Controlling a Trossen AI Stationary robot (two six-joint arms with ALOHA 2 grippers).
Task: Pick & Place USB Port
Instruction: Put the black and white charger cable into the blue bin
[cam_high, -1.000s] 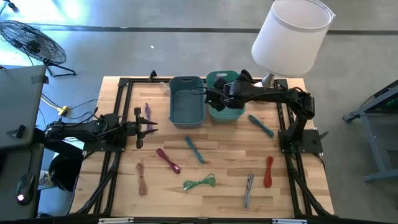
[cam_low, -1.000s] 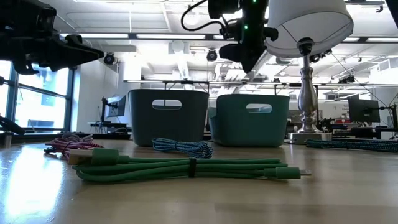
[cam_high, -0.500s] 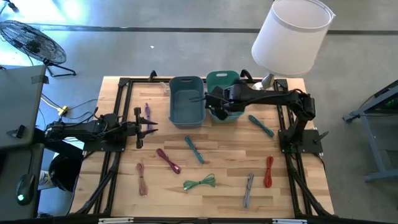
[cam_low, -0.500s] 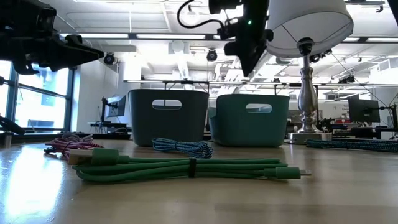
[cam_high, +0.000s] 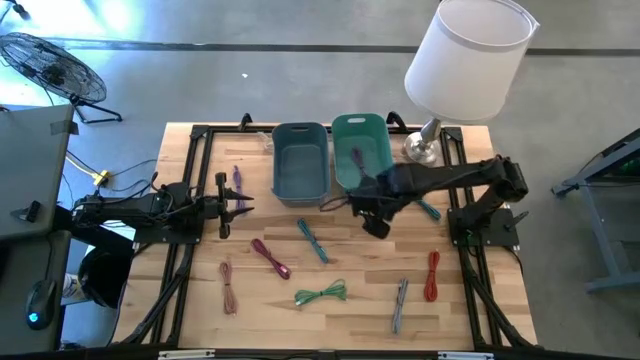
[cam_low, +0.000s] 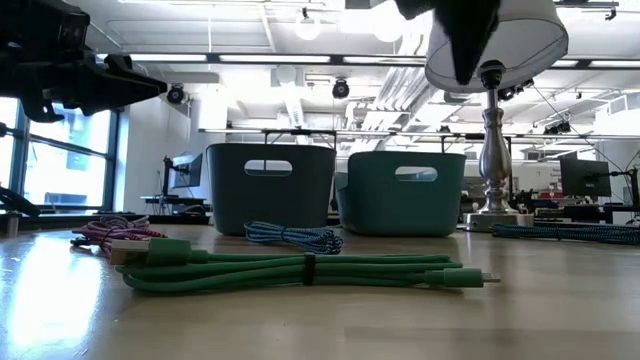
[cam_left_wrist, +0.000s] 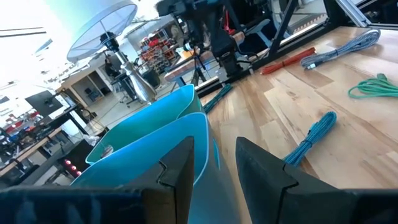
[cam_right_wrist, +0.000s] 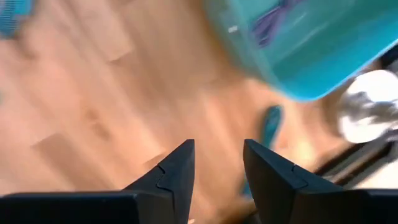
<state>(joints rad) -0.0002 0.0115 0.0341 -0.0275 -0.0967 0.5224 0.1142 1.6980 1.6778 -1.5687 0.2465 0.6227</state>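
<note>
High view: the right gripper (cam_high: 377, 222) is held over bare wood just in front of the green bin (cam_high: 384, 148), in which a purple cable (cam_high: 356, 160) already lies. The grey bin (cam_high: 279, 160) beside it looks empty. More cables lie spread on the table (cam_high: 350, 250): a blue cable (cam_high: 313, 240) nearest the gripper, a green cable (cam_high: 321, 293), a red cable (cam_high: 432, 275) and others. The next pick is judged to be one of these. It should be approached from straight above, with the fingers set across the bundle at its tied middle, so that no loose end is dragged. The left gripper (cam_high: 235, 203) is parked at the table's left side.

Low view: the green cable is seen nearest, bound by a dark tie, with the blue one behind it and both bins beyond. A lamp (cam_low: 494, 150) stands to the right and should be cleared in any lift. Behind lies a bright open workshop with ceiling lights.

Left wrist view: the left gripper's fingers are parted with nothing between them.

Right wrist view: the right gripper's fingers are likewise spread and empty, above plain wood planks, with the green bin and its purple cable farther off.

The surface is pale butcher-block wood, framed by black rails. A fan (cam_high: 48, 62) stands on the grey floor.
</note>
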